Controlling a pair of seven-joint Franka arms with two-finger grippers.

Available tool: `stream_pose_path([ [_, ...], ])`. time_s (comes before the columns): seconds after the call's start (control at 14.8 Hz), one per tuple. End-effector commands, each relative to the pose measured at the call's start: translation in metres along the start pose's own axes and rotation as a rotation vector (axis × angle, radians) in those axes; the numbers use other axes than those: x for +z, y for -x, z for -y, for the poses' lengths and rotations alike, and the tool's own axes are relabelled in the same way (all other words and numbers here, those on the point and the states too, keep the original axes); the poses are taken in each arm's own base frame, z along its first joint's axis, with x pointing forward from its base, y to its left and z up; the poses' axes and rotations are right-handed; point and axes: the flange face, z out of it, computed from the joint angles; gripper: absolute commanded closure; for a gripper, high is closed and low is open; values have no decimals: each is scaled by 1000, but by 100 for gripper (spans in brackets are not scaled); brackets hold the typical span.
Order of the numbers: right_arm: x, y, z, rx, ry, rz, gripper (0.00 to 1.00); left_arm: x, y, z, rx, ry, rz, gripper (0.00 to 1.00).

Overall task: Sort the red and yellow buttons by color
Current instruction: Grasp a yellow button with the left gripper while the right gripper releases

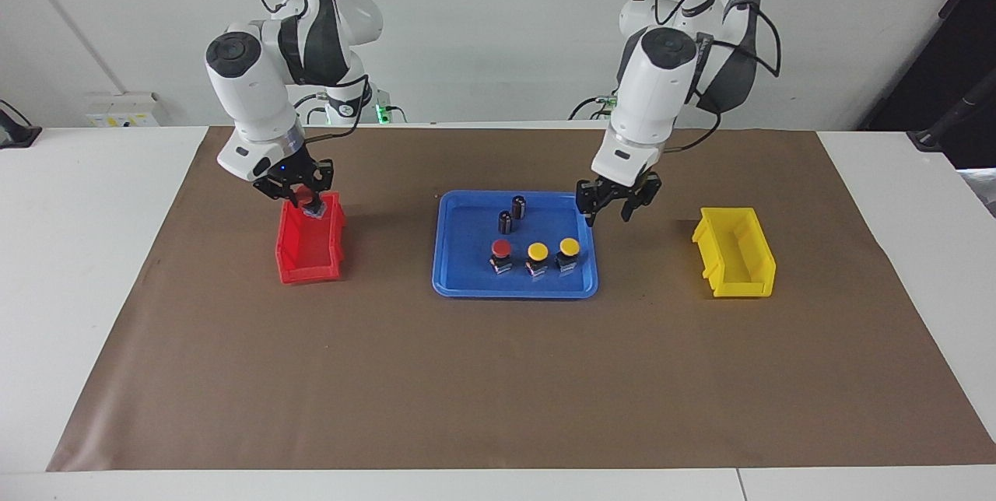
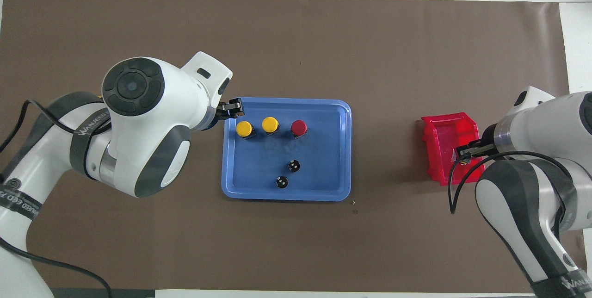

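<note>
My right gripper (image 1: 303,204) is shut on a red button (image 1: 308,197) and holds it just above the red bin (image 1: 310,252), over the end nearer the robots. In the overhead view the right gripper (image 2: 465,153) hangs over the red bin (image 2: 441,138). On the blue tray (image 1: 467,285) a red button (image 1: 501,249) and two yellow buttons (image 1: 537,251) (image 1: 569,246) stand in a row. My left gripper (image 1: 609,215) hovers open and holding nothing over the tray's rim toward the left arm's end, beside the yellow button (image 2: 243,128).
Two dark capless cylinders (image 1: 519,206) (image 1: 505,222) stand on the tray, nearer the robots than the buttons. A yellow bin (image 1: 735,252) sits on the brown mat toward the left arm's end; the left arm hides it in the overhead view.
</note>
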Motion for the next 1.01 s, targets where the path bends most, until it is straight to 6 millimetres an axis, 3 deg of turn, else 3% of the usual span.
stream_pose_path([
  [0.0, 13, 4, -4, -10, 15, -16, 86, 22, 6, -8, -26, 19, -19, 28],
  [0.27, 43, 11, 8, 30, 15, -36, 86, 47, 17, -12, -21, -1, 9, 28],
  [0.81, 81, 25, 10, 28, 13, -46, 85, 62, 27, -15, -20, 14, -8, 29],
  [0.94, 86, 24, 9, 29, 13, -47, 73, 73, 27, -15, -21, 5, 2, 29],
])
